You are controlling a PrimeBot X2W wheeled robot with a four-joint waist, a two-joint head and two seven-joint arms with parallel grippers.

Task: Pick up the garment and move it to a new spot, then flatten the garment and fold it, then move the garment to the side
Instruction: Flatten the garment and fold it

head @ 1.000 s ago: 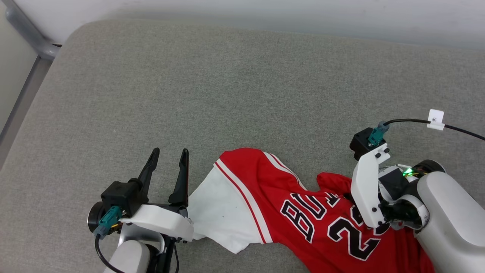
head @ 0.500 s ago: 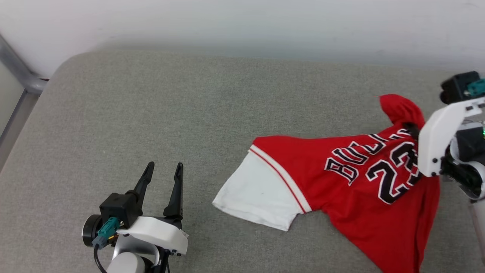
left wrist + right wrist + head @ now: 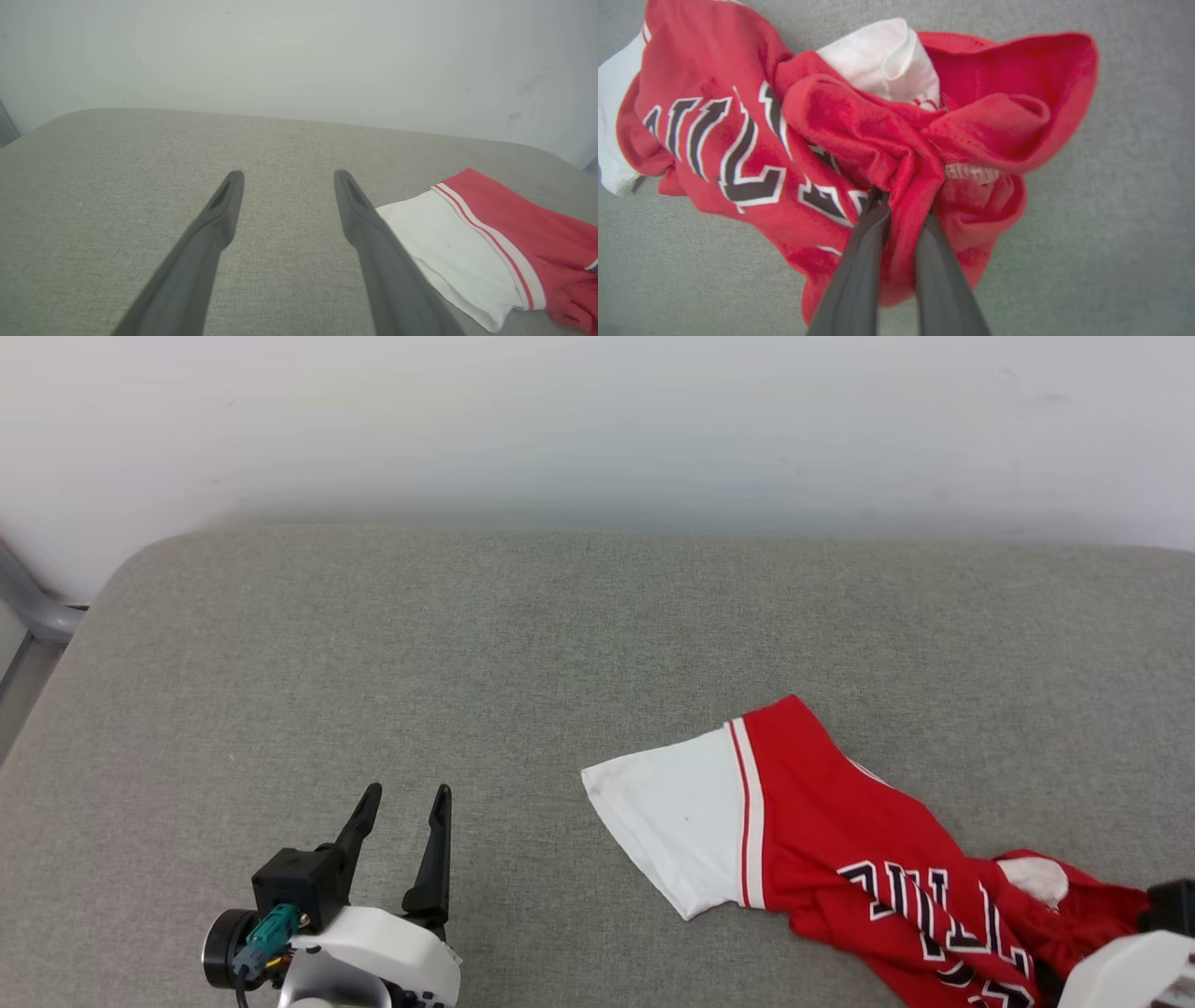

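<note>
The garment (image 3: pixel 840 840), a red jersey with a white sleeve and black white-outlined letters, lies bunched at the lower right of the grey cushion (image 3: pixel 523 644). In the right wrist view my right gripper (image 3: pixel 901 207) is shut on a fold of the garment (image 3: pixel 859 140), red cloth pinched between its fingers (image 3: pixel 859 261). Its pale wrist (image 3: pixel 1130 971) peeks in at the head view's bottom right corner. My left gripper (image 3: pixel 407 795) stands open at the lower left, nothing between its fingers (image 3: pixel 219 219); the garment's white sleeve (image 3: pixel 448 247) lies just right of it.
A white wall (image 3: pixel 597 420) runs along the cushion's far edge. A grey metal bar (image 3: pixel 28 607) stands past the cushion's left corner. Bare grey cushion stretches across the middle and left.
The head camera has tilted up, showing more wall. My right gripper closed on the garment, and the jersey went from spread with the number showing to bunched at the lower right. The left gripper stayed open.
</note>
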